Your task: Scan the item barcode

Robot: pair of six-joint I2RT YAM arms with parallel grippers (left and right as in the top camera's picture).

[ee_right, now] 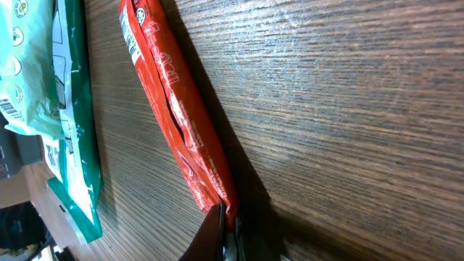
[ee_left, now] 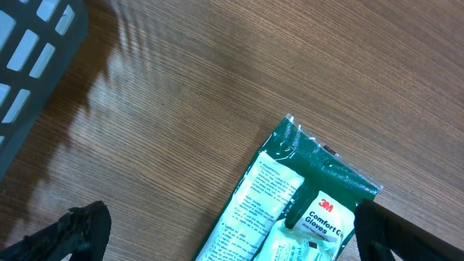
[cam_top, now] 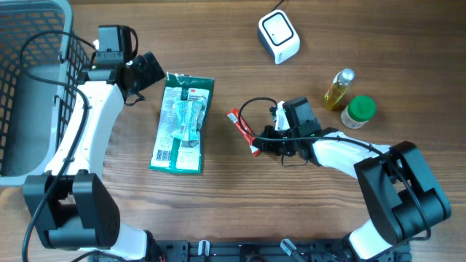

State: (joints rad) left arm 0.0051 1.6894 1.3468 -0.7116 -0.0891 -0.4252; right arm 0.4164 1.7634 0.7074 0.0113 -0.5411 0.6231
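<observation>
A thin red packet (cam_top: 242,131) lies on the wooden table at the centre, and its end is pinched in my right gripper (cam_top: 256,148), which is shut on it. In the right wrist view the red packet (ee_right: 177,123) runs up and left from the closed right gripper (ee_right: 226,225), with small print near its far end. A green pack of gloves (cam_top: 182,122) lies flat to its left. My left gripper (cam_top: 148,70) hovers open above that pack's top left corner. In the left wrist view the green pack (ee_left: 304,196) sits between the wide-apart fingers (ee_left: 80,232).
A white barcode scanner (cam_top: 279,36) stands at the back, right of centre. A grey plastic basket (cam_top: 29,87) fills the left edge. A small oil bottle (cam_top: 338,89) and a green-lidded jar (cam_top: 359,111) stand at the right.
</observation>
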